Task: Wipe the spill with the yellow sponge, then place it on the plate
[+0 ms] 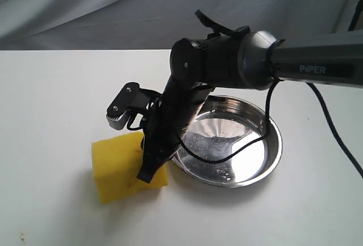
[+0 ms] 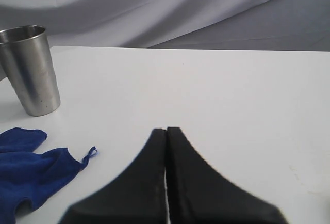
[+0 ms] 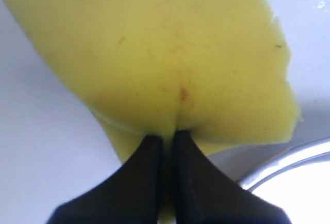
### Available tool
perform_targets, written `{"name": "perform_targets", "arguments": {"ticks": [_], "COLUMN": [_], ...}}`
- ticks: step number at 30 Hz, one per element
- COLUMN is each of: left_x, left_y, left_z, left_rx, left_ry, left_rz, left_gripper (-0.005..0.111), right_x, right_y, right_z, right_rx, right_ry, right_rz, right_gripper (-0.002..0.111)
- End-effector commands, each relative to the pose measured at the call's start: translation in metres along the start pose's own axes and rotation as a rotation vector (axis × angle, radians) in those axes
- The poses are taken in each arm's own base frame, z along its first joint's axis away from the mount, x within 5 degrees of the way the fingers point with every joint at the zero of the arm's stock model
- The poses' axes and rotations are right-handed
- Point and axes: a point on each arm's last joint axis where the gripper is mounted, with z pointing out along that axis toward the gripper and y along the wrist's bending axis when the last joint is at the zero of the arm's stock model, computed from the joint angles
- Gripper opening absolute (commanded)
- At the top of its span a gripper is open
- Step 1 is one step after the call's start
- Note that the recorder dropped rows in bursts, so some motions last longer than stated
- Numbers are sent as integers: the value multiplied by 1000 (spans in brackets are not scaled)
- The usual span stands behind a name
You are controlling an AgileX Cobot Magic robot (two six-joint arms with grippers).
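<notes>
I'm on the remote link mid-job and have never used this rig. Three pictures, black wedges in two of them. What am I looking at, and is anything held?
It is a robot with two arms. The wide picture comes from a camera off the arms; the other two come from cameras on each wrist, looking along that arm's fingers.

In the wide picture the right gripper reaches down onto the yellow sponge, which sits on the white table just beside the steel plate. The plate has nothing in it. The right wrist picture shows the same gripper pinching the sponge, its fingers nearly closed, with the plate rim at the corner.

The left wrist picture shows the left gripper shut on nothing, above bare table. A steel cup and a blue cloth lie nearby.

I cannot see the spill in any picture.
</notes>
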Motion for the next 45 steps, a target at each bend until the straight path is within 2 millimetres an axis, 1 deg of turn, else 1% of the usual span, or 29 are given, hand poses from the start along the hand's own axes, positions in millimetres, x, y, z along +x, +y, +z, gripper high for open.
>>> {"name": "perform_targets", "arguments": {"ticks": [1, 5, 7, 11, 14, 16, 18, 20, 23, 26, 28, 30, 34, 36, 39, 41, 42, 45], "left_x": [0, 0, 0, 0, 0, 0, 0, 0, 0, 0, 0, 0, 0, 0, 0, 0, 0, 0], "left_y": [0, 0, 0, 0, 0, 0, 0, 0, 0, 0, 0, 0, 0, 0, 0, 0, 0, 0], "left_z": [0, 0, 0, 0, 0, 0, 0, 0, 0, 0, 0, 0, 0, 0, 0, 0, 0, 0], "left_rx": [4, 4, 4, 4, 4, 4, 4, 4, 4, 4, 4, 4, 4, 4, 4, 4, 4, 4], "left_ry": [-7, -7, -7, -7, -7, -7, -7, -7, -7, -7, -7, -7, -7, -7, -7, -7, -7, -7], "left_rz": [-3, -3, -3, -3, -3, -3, -3, -3, -3, -3, -3, -3, -3, -3, -3, -3, -3, -3], "left_gripper": [0, 0, 0, 0, 0, 0, 0, 0, 0, 0, 0, 0, 0, 0, 0, 0, 0, 0], "right_x": [-1, 0, 1, 1, -3, -7, -13, -21, -33, -44, -48, -46, -38, -34, -29, -27, -26, -24], "right_y": [0, 1, 2, 4, 8, 11, 16, 25, 37, 48, 50, 48, 45, 43, 38, 36, 36, 35], "right_z": [-6, -6, -6, -12, -25, -36, -48, -56, -57, -39, -24, -8, 21, 34, 46, 50, 51, 54], "right_rx": [3, -10, -20, -23, -9, 8, 34, 49, 62, 90, 119, 123, 77, 81, 108, 118, 123, 125], "right_ry": [-19, -4, 7, 6, -22, -55, -103, -157, -224, -258, -259, -227, -154, -117, -86, -64, -52, -31], "right_rz": [52, 72, 72, 68, 56, 39, -4, -35, -53, -90, -123, -137, -88, -104, -141, -165, -178, -193], "right_gripper": [18, 46, 54, 66, 74, 76, 76, 76, 76, 73, 72, 72, 72, 72, 72, 70, 67, 52]}}
